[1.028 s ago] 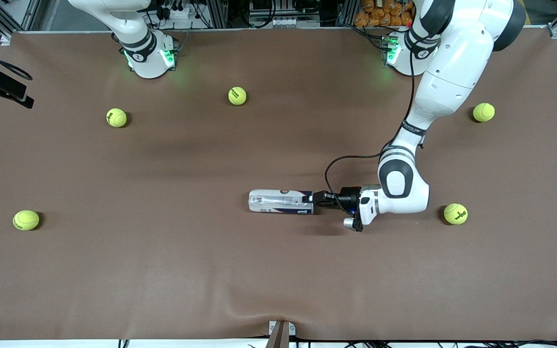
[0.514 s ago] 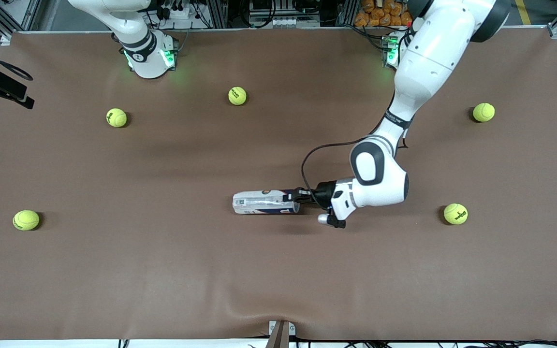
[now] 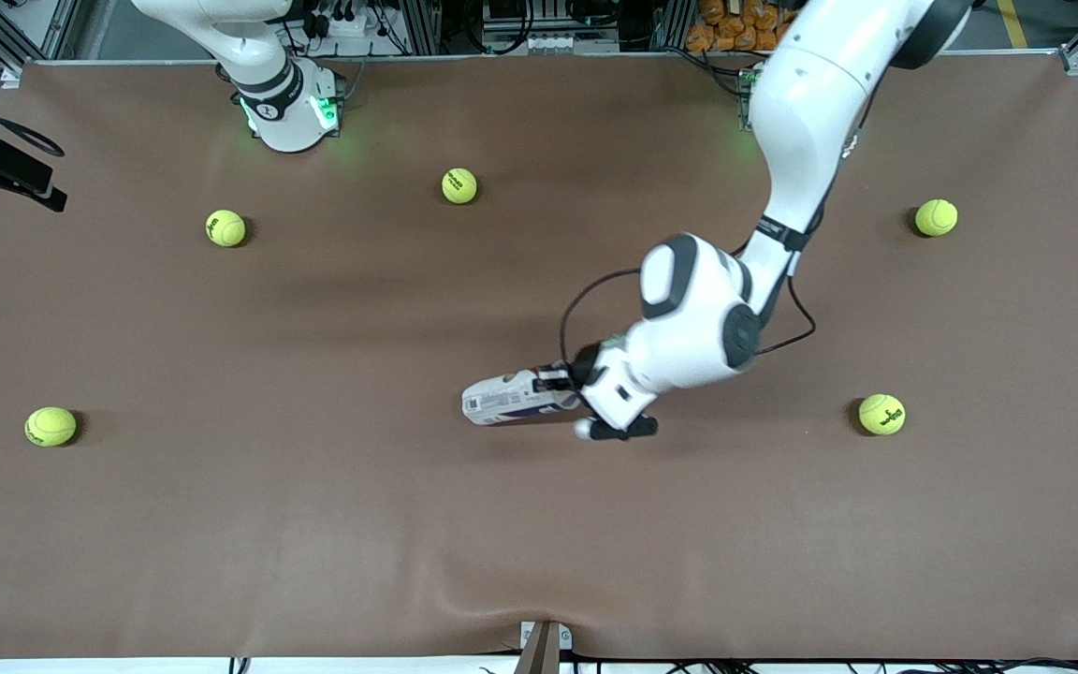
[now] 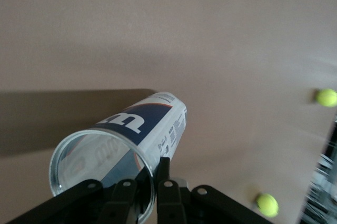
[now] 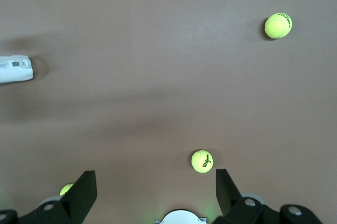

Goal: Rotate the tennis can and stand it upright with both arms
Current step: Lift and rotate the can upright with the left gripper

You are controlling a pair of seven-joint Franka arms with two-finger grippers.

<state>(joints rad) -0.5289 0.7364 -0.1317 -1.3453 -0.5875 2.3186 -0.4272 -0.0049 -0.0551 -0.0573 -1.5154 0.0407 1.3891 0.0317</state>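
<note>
1. Brown matting covers the table point(image 3: 314, 524), and I see the tennis can point(image 3: 511, 400) near its middle, raised at one end, with the left gripper point(image 3: 553, 380) clamped on that end's rim.
2. My left wrist view gives what the front view cannot: the can's open mouth point(image 4: 100, 174) faces the camera, one finger point(image 4: 164, 184) pressed outside the clear wall and the other inside it.
3. My right wrist view shows the right gripper point(image 5: 155, 192) spread wide and holding nothing, high over the table near its own base point(image 3: 291, 112); that arm waits.
4. From the front I count five tennis balls point(image 3: 459, 185) scattered around, all well apart from the can.
5. Bare mat surrounds the can on every side, and the table's edges lie well clear of it.
</note>
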